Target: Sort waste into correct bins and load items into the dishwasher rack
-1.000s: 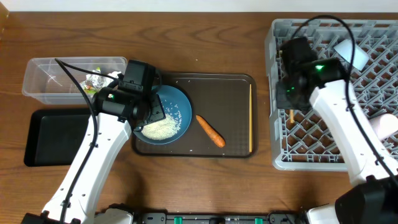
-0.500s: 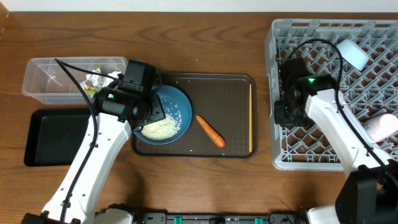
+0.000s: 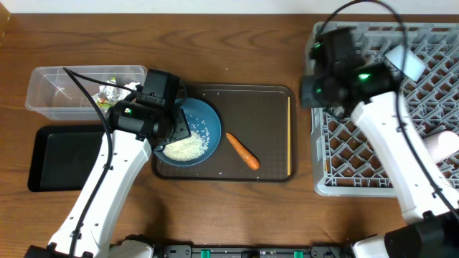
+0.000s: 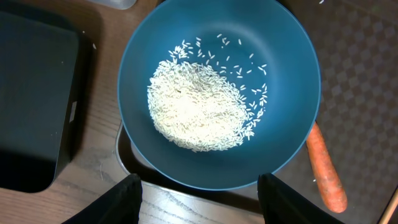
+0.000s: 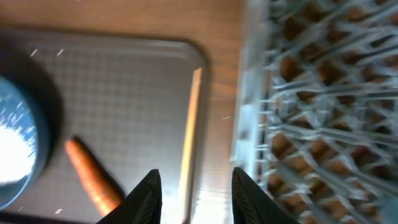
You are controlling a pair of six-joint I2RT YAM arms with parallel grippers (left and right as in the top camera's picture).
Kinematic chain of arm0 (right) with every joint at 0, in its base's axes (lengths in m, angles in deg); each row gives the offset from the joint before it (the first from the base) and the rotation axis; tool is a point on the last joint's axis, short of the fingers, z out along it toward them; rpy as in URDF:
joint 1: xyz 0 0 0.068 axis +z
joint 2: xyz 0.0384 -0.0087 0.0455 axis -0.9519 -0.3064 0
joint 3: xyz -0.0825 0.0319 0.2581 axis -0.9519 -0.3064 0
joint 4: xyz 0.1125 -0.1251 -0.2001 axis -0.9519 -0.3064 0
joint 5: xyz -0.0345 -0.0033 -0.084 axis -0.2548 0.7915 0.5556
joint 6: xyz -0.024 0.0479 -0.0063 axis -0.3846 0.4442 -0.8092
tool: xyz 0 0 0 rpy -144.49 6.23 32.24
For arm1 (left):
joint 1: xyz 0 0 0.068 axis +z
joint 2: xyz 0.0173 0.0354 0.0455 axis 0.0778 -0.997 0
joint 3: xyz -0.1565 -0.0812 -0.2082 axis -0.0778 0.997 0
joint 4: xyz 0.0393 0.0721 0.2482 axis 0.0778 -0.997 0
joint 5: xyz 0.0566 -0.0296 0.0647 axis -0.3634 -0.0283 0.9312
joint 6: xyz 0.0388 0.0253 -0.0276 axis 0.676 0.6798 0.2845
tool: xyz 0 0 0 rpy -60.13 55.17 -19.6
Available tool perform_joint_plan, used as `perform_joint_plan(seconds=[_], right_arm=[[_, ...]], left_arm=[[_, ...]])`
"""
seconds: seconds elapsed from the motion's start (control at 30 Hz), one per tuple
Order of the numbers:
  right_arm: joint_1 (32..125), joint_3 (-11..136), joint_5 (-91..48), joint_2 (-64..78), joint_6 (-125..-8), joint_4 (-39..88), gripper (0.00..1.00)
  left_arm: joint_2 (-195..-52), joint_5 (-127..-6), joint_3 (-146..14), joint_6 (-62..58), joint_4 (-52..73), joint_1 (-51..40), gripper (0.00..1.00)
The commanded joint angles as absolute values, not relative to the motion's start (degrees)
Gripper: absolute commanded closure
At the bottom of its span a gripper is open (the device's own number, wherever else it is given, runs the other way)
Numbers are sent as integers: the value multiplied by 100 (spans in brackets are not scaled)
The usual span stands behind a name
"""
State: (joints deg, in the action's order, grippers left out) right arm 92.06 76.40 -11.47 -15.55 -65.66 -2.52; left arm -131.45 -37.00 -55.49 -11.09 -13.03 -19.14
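Right arm has swung up and left in the last half sec: its gripper (image 5: 196, 180), over the rack's left interior before, now hangs at the left wall of the grey rack (image 3: 430, 93), nr the far corner. Right wrist cam shows its fingers (image 5: 149, 190) spread apart w/ nothing between them, above the strip of table between the rack and the brown serving tray (image 3: 265, 107). A wooden chopstick (image 3: 289, 136) lies along that tray's right edge, same spot as before.

Left arm hasn't shifted. Left gripper (image 4: 200, 180) hovers over the near rim of the blue dish (image 3: 193, 136), fingers (image 4: 127, 199) part open and empty, one each side. Rice (image 4: 196, 109) sits heaped in the dish w/ loose grains scattered to its right. Carrot (image 3: 243, 150) rests on the serving tray just right of the dish, angled, unmoved.

Clear tub (image 3: 50, 93) at far left holds crumpled foil (image 3: 111, 92); the black tray (image 3: 61, 158) lies in front of it. In the rack, a light blue cup (image 3: 405, 63) sits toward the back and a pinkish-white cup (image 3: 443, 147) at the right edge, both where they were.
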Motion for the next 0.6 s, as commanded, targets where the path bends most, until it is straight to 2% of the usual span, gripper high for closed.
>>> perform_joint_plan(seconds=[0.0, 0.27, 0.57], right_arm=[[9588, 7200, -1267, -1901, -6236, -199, 68], [10144, 6700, -1138, -2882, -5784, -119, 69], [10251, 6695, -832, -3710, -5220, -178, 72]], left_arm=[[-13103, -3667, -5520, -1072, -1318, -1898, 39], [-13103, -3669, -5520, -1070, -1318, -1898, 39], [-13103, -3667, -5520, -1067, -1331, -1898, 39]])
